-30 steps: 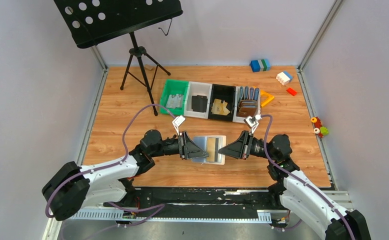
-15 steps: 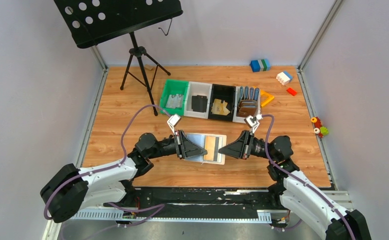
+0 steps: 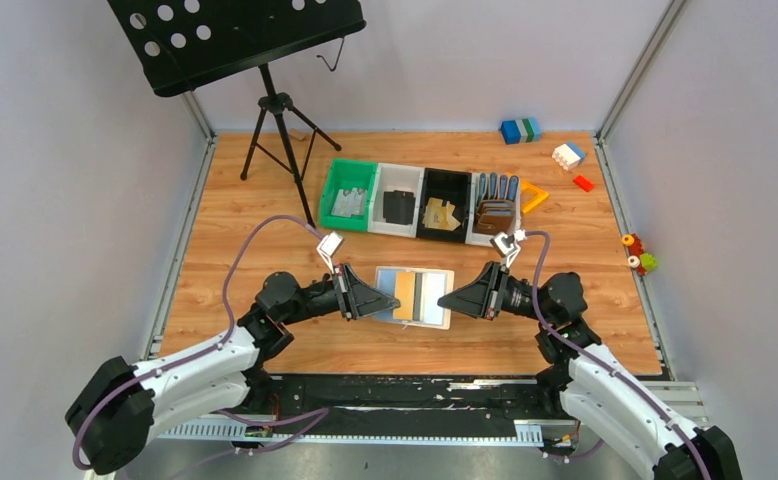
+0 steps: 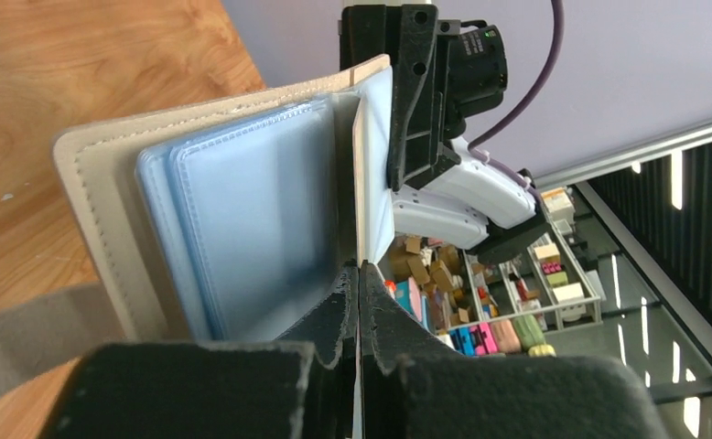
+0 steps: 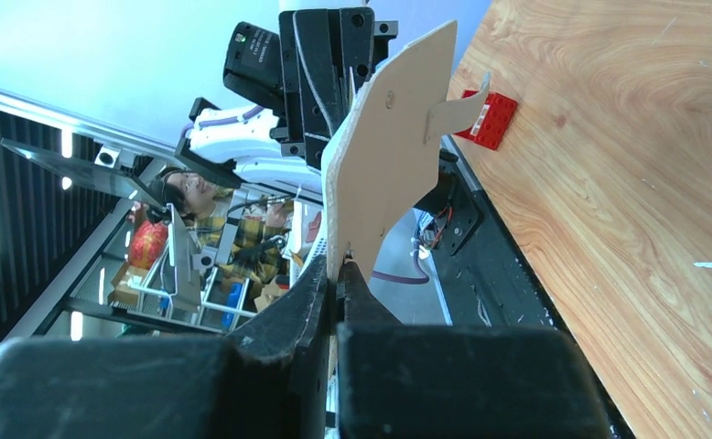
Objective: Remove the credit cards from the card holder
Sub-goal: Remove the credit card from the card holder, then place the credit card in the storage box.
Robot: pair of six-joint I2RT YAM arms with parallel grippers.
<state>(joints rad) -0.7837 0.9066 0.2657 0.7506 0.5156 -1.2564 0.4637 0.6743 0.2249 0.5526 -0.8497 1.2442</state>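
Left wrist: left jaws grip a gold card (image 3: 403, 297) — right jaws pinch the card holder (image 4: 87, 192); I'd pull next.

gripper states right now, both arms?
Left gripper: shut on a gold card.
Right gripper: shut on the card holder.

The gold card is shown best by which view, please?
Top external: the gold card shows its face on the open card holder. Left wrist sees it edge-on; right wrist sees only the holder's cover.
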